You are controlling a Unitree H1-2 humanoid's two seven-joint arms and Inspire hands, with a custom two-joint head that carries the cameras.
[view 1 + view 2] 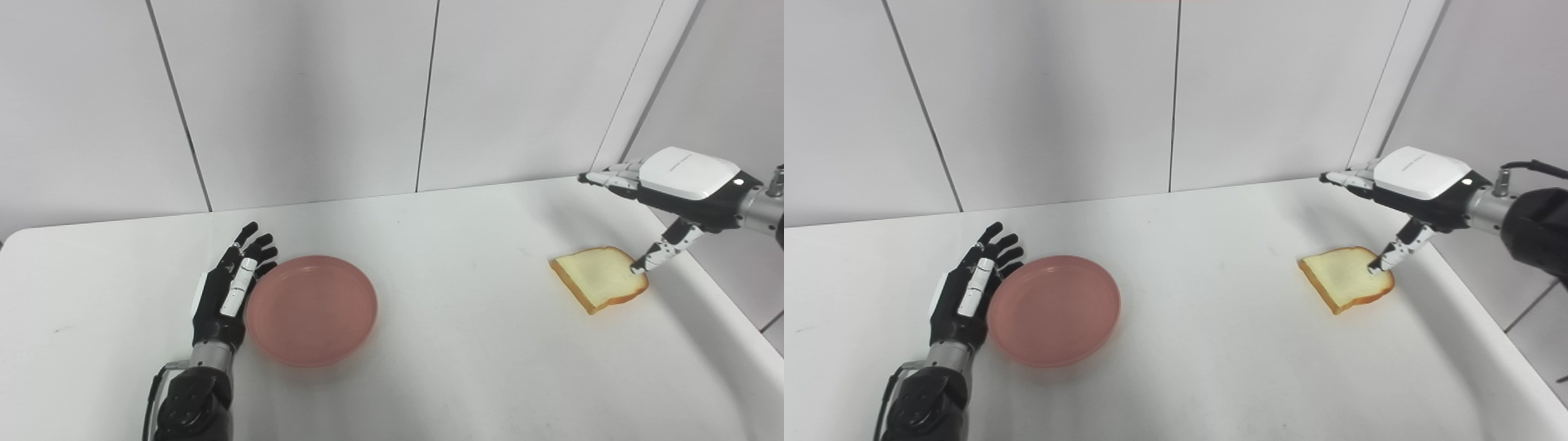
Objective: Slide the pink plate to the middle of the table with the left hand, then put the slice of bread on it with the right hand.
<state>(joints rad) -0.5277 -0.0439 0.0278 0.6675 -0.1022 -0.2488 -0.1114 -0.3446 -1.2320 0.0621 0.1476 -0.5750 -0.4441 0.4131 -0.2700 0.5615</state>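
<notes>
Lower left of frame, the left hand, fingers spread, flanks the light, slick-looking pink plate; push its rim. Right hand, unclenched, thumb touching the soft bread.

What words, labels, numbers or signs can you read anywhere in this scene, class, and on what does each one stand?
Back of the right hand: a faint grey line of print on its white cover, too small and blurred to read.
Left hand, pink plate, slice of bread, table and wall panels: no text or sign visible.
</notes>
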